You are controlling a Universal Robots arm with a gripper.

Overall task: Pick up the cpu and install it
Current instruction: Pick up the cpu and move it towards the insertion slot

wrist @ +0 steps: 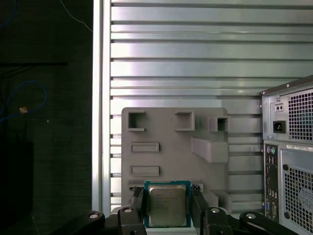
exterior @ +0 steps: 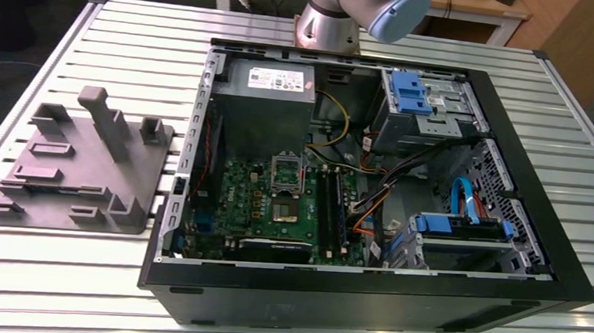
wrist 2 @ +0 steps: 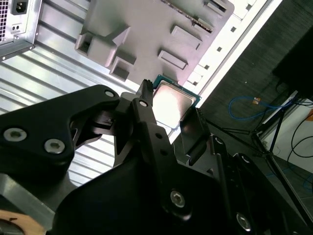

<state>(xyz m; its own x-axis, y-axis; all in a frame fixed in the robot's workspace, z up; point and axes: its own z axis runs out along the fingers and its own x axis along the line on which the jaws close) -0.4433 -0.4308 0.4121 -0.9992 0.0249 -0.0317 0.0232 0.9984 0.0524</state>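
Note:
The cpu (wrist: 167, 204), a small square chip with a silver-grey top and green edge, sits between my gripper's (wrist: 167, 197) two black fingers (wrist: 138, 203), which are shut on its opposite sides. In the second wrist view the cpu (wrist 2: 173, 100) shows again in the gripper (wrist 2: 168, 111), held well above the table. Far below it lies the grey plastic fixture (wrist: 173, 147). In the exterior view the motherboard's socket (exterior: 286, 187) lies inside the open computer case (exterior: 372, 287), its metal frame lifted over a dark centre.
The grey fixture (exterior: 81, 161) with upright posts lies on the slatted metal table (exterior: 53, 275) at the exterior view's left, beside the case. Cables, blue drive bays (exterior: 415, 92) and a power supply (exterior: 271, 84) crowd the case. The arm's base (exterior: 332, 25) stands behind it.

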